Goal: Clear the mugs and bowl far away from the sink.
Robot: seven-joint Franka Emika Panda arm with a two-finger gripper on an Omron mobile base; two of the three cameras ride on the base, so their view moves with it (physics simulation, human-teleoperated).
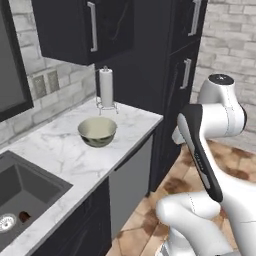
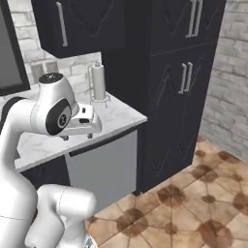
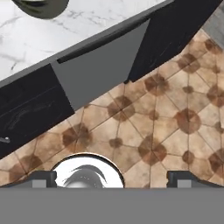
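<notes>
- Dark grey, the sink (image 1: 20, 192) is sunk into the white marble counter (image 1: 65, 155) at about eight o'clock in the left base view, with its silver drain (image 1: 6, 222) at the basin's lower left.
- At about nine o'clock of centre in that view sits the bowl (image 1: 97, 131), upright, alone on the marble, well apart from the sink and near the paper towel roll (image 1: 106, 87), which stands at twelve o'clock from it.
- The bowl looks pale olive-beige inside and dark green outside; its wall is round and smooth, with a thin rim.
- I see no green mugs on the stretch of counter in view, so I judge they lie elsewhere.
- In the hand view the bowl's edge (image 3: 41, 8) peeps in at eleven o'clock, past the counter lip.
- The gripper (image 3: 112, 179) hangs off the counter, over the brown tiled floor (image 3: 175, 109), its two dark tips spread as wide as they go and holding nothing.
- Risk, as I judge it: reaching for the bowl from here means crossing the counter edge, and a low approach could knock the hand against the lip or the grey panel (image 3: 100, 65) below it.
- Risk: a pinch on the thin rim may slip on the smooth curve, tipping the bowl or pushing it toward the roll.
</notes>
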